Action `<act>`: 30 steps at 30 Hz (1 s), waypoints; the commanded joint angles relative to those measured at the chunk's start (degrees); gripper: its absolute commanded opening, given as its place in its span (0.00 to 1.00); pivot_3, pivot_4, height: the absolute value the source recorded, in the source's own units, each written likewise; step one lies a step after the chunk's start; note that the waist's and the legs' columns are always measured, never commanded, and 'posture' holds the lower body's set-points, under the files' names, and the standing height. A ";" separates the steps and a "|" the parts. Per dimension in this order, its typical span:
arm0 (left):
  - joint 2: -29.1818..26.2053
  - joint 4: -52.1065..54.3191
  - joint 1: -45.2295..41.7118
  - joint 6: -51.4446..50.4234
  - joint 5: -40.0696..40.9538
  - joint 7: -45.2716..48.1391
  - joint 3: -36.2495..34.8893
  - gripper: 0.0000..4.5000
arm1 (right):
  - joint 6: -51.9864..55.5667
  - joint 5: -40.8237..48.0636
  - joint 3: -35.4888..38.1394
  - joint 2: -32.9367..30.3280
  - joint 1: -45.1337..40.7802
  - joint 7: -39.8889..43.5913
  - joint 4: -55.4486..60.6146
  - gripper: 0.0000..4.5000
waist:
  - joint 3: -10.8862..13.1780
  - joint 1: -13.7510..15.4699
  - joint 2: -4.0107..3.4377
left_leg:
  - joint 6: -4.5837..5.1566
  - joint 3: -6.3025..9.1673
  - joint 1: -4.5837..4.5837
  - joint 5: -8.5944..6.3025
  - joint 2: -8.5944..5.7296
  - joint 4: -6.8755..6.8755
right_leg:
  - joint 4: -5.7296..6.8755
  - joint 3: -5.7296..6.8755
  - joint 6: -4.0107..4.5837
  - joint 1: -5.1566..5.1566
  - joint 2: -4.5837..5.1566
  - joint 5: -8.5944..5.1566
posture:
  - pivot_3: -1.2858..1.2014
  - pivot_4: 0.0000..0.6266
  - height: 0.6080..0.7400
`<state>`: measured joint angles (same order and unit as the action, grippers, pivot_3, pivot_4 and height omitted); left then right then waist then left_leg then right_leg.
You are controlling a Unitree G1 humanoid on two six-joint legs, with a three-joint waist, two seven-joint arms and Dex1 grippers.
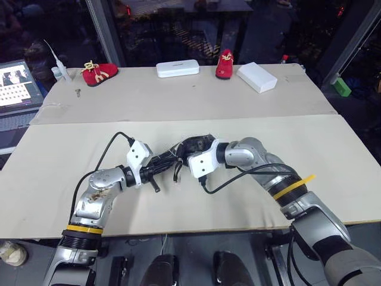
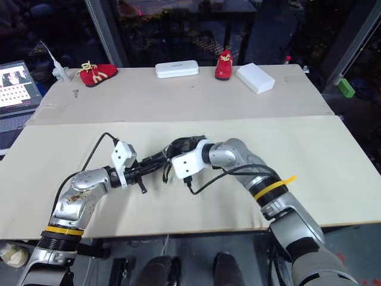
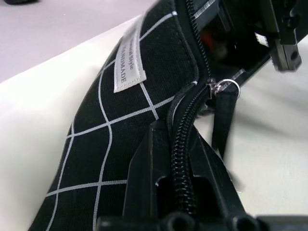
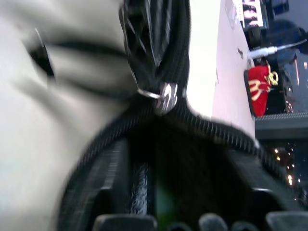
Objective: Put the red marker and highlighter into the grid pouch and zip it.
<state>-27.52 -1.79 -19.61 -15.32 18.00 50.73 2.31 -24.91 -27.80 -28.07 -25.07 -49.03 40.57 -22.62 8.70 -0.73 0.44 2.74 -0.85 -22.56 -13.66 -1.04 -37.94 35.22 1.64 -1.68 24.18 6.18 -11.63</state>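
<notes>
- The grid pouch (image 3: 120,144) hangs between the two grippers above the near sheet of the table (image 1: 53,179), its white label (image 3: 129,62) facing the left wrist camera.
- The zip is partly done: the teeth are joined from the left gripper's end up to the metal slider (image 3: 211,87), and past the slider the mouth gapes toward the right gripper.
- A black pull strap (image 3: 224,120) dangles from the slider's ring.
- Inside the open mouth something red (image 3: 208,37) shows; whether it is the red marker I cannot tell.
- The right wrist view looks into the same mouth, with a faint green patch (image 4: 163,209) deep inside; too blurred to name.
- The left gripper (image 1: 159,168) is clamped tight on the pouch's zipped end, fingers on either side of the zip line.
- The right gripper (image 1: 189,145) sits at the pouch's open end; its fingers are about half open and still spreading.
- Well beyond both grippers, at the table's far edge, stand two red shoes (image 1: 98,73), a white case (image 1: 177,68) and a white box (image 1: 257,77).
- A laptop (image 1: 16,83) sits off the table's far left corner.
</notes>
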 commanded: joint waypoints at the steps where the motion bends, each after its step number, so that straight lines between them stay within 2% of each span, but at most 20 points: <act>1: -0.31 1.01 -0.42 0.01 0.31 0.14 -0.47 0.00 | -1.64 3.85 5.48 -2.95 -2.71 -0.96 -0.77 0.77 | 0.00 -0.03 0.00 | 0.00 0.00 0.01 0.00 0.01 0.00 | 0.00 0.01 0.00 0.00 -0.01 0.00 | 0.52 0.24 1.00; 2: -0.27 1.08 -0.35 -0.04 0.30 0.03 -0.47 0.00 | -1.51 5.67 6.79 -3.72 -2.78 -0.37 -0.95 0.77 | 0.00 -0.02 0.00 | 0.00 0.00 0.01 0.00 0.01 0.01 | 0.00 0.00 0.00 0.01 -0.01 0.00 | 0.52 0.24 1.00; 5: -0.26 1.36 -0.02 -0.26 0.39 -0.23 -0.54 0.00 | 6.86 23.26 15.28 -8.30 0.68 10.70 5.57 0.77 | 0.01 0.19 0.02 | 0.00 0.00 -0.02 0.00 0.01 0.01 | -0.05 0.00 0.00 -0.02 -0.01 0.00 | 0.52 0.24 1.00; 7: -0.33 1.49 0.18 -0.30 0.44 -0.25 -0.59 0.00 | 25.52 38.64 20.66 -10.85 3.74 18.09 15.09 0.77 | 0.01 0.37 0.02 | 0.04 0.01 -0.03 -0.02 0.03 0.01 | -0.09 -0.01 -0.01 -0.07 0.00 0.01 | 0.52 0.24 1.00; 9: -0.36 1.42 0.07 -0.41 0.49 -0.28 -0.64 0.00 | 39.53 49.83 23.77 -15.15 6.95 24.92 22.59 0.77 | 0.01 0.51 0.02 | 0.09 0.02 -0.07 -0.05 0.06 0.01 | -0.07 -0.03 -0.02 -0.07 0.01 0.01 | 0.52 0.24 1.00; 12: -0.47 1.23 -0.03 -0.45 0.56 -0.24 -0.76 0.00 | 48.31 57.15 26.28 -20.25 11.84 29.38 29.07 0.77 | 0.01 0.60 0.02 | 0.15 0.03 -0.06 -0.09 0.10 0.01 | -0.13 -0.02 -0.02 -0.08 0.01 0.01 | 0.52 0.24 1.00; 15: -0.58 0.68 0.08 -0.21 0.48 -0.63 -1.30 0.00 | 56.43 59.07 25.21 -21.57 17.11 27.57 32.72 0.77 | 0.01 0.46 0.03 | 0.17 -0.01 0.06 -0.10 0.10 0.01 | -0.08 -0.16 -0.01 -0.10 0.00 0.01 | 0.52 0.24 1.00; 19: -0.69 0.33 0.06 -0.12 0.59 -0.56 -1.58 0.00 | 60.55 56.36 21.26 -17.51 22.18 20.95 35.70 0.77 | 0.02 0.46 0.04 | 0.17 -0.07 0.19 -0.10 0.08 0.01 | -0.02 -0.27 -0.01 -0.16 0.00 0.01 | 0.52 0.24 1.00; 22: -0.52 0.42 0.06 -0.16 0.59 -0.64 -1.58 0.00 | 63.49 51.43 16.75 -10.29 22.70 11.48 32.85 0.77 | 0.01 0.16 0.04 | 0.16 -0.15 0.17 -0.10 0.07 0.01 | 0.01 -0.36 -0.01 -0.09 -0.03 0.01 | 0.52 0.24 1.00; 25: -0.21 0.13 -0.39 -0.12 0.44 -0.60 -1.28 0.00 | 69.37 48.56 13.59 -0.67 18.53 2.82 28.24 0.77 | 0.01 0.07 0.04 | 0.15 -0.20 0.16 -0.10 0.06 0.01 | 0.09 -0.42 -0.01 -0.02 -0.04 0.02 | 0.52 0.24 1.00; 30: 0.32 -0.78 -1.34 0.06 0.25 -0.23 -0.74 0.00 | 69.75 46.03 10.78 8.32 13.46 -1.32 24.22 0.77 | 0.01 0.06 0.04 | 0.15 -0.23 0.14 -0.09 0.02 0.01 | 0.12 -0.46 -0.02 0.03 -0.04 0.02 | 0.52 0.24 1.00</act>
<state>-27.16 -3.04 -19.90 -15.68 18.06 50.28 1.78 45.27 18.74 -17.60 -17.34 -33.98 40.30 1.40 8.71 -0.67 0.48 2.88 -1.08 -22.42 -13.75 -1.02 -37.93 35.32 1.20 -1.71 24.21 6.14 -11.61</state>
